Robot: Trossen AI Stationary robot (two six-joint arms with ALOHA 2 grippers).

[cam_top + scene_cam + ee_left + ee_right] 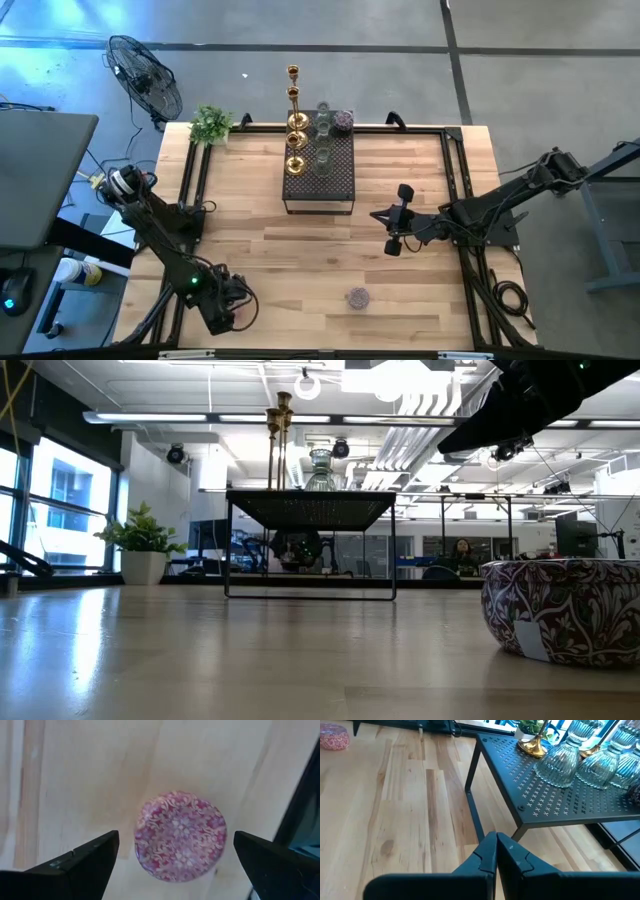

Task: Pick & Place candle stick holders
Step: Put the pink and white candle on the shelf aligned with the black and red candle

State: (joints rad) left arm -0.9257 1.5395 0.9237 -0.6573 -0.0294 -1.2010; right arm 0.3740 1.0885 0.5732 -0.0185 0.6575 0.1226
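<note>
A squat pink patterned cup (358,297) (560,610) rests on its base on the wooden table near the front edge. My left gripper (240,305) is open. In the left wrist view its fingers (95,857) stand on either side of the cup (180,835) and above it, not touching. In the high view the gripper is over the cup. Gold candlesticks (295,130) and clear glass cups (560,762) stand on the black perforated box (318,185). My right gripper (392,232) (496,845) is shut, holds nothing, and hovers right of the box.
A small potted plant (210,125) stands at the table's far left corner, and a fan (145,75) stands on the floor beyond it. Black rails (455,190) run along the table's sides. Bare wood lies between the box and the pink cup.
</note>
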